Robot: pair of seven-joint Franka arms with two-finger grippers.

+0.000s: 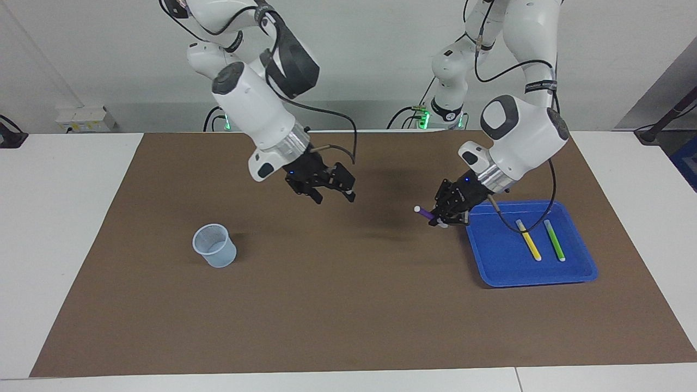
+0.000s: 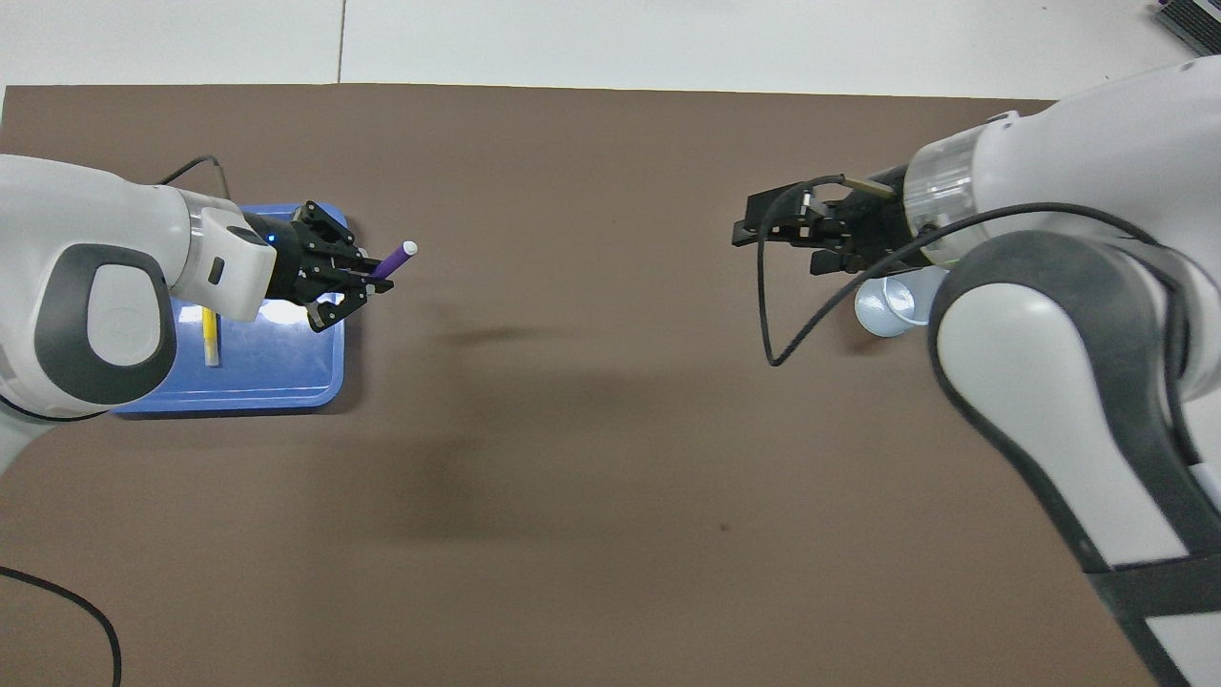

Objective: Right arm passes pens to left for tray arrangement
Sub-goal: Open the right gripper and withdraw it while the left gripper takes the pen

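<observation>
Across the bench in the facing view, two pens are seen already laid in the tray (image 1: 493, 275): the yellow pen (image 1: 528, 239) and the green pen (image 1: 554, 240), side by side and apart. The purple pen (image 1: 426, 213) is clamped in the left gripper (image 1: 444, 215), held in the air just beside the tray's edge nearest the bench's middle, white tip pointing away from the tray. Only this last pen appears left to be placed. The right gripper (image 1: 335, 197) hangs over the mat between the cup (image 1: 214, 245) and the tray, fingers spread and nothing between them; its wrist is angled downward.

From overhead, the left gripper (image 2: 367, 281) is seen over the tray's (image 2: 286, 396) corner with the purple pen (image 2: 393, 260) jutting out over the mat. The yellow pen (image 2: 210, 336) shows partly under the left arm; the green one is hidden. The right gripper (image 2: 763, 227) is released, over the mat near the cup (image 2: 882, 310).
</observation>
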